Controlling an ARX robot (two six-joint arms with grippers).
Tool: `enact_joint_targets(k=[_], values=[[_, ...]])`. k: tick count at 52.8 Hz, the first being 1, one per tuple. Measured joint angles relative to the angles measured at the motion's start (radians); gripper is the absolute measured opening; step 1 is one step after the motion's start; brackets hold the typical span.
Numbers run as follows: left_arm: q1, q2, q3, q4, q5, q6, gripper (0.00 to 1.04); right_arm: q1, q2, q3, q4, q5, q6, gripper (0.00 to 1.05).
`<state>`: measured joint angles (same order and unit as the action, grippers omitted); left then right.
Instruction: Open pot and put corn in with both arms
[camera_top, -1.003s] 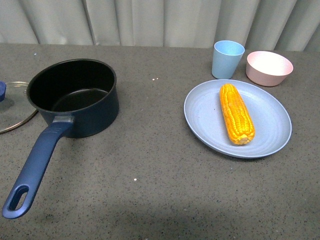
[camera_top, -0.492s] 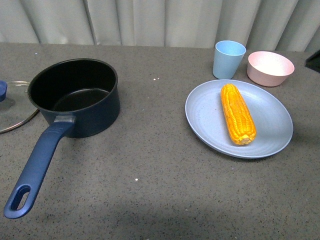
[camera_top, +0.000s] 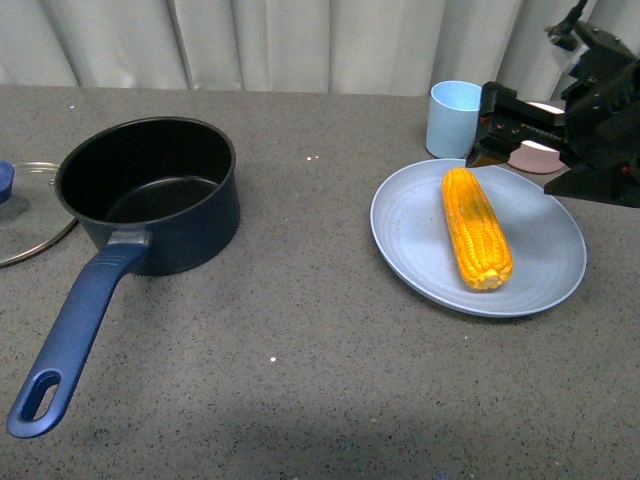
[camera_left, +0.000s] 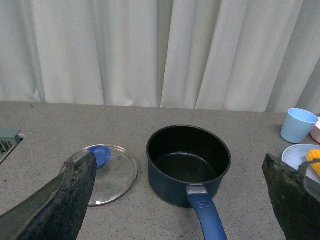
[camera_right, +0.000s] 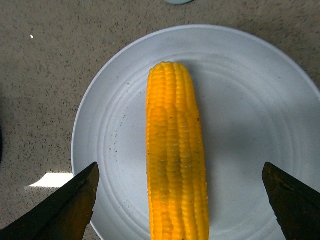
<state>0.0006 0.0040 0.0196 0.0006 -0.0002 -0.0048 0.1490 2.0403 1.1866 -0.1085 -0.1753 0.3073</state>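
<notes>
I read the right gripper (camera_right: 180, 167) released, jaws spread wide above the corn (camera_top: 476, 228), which lies on the blue plate (camera_top: 410, 215). The pot (camera_top: 150, 190) stands uncovered on the desk (camera_top: 300, 330), its lid (camera_top: 25, 225) beside it. The left gripper (camera_left: 179, 157) is also released.

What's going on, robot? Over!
Right gripper open, aimed at corn. Left gripper open, facing pot. Corn on plate; pot uncovered, lid beside it. Nothing between corn and pot.
</notes>
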Motion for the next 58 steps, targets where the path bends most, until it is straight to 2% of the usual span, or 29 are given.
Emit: enact_joint_targets(k=[8, 15, 36, 37, 43, 58], values=[[0.000, 0.000, 0.000, 0.000, 0.000, 0.000, 0.98, 0.024, 0.088, 0.116, -0.137, 0.014, -0.026, 0.96], [0.000, 0.000, 0.000, 0.000, 0.000, 0.000, 0.98, 0.024, 0.133, 0.169, -0.195, 0.021, -0.045, 0.96], [0.000, 0.000, 0.000, 0.000, 0.000, 0.000, 0.98, 0.024, 0.211, 0.257, -0.271, 0.032, -0.108, 0.95], [0.000, 0.000, 0.000, 0.000, 0.000, 0.000, 0.98, 0.024, 0.211, 0.257, -0.271, 0.033, -0.108, 0.94], [0.000, 0.000, 0.000, 0.000, 0.000, 0.000, 0.98, 0.025, 0.220, 0.257, -0.278, 0.039, -0.113, 0.69], [0.000, 0.000, 0.000, 0.000, 0.000, 0.000, 0.98, 0.031, 0.220, 0.258, -0.277, 0.038, -0.114, 0.31]])
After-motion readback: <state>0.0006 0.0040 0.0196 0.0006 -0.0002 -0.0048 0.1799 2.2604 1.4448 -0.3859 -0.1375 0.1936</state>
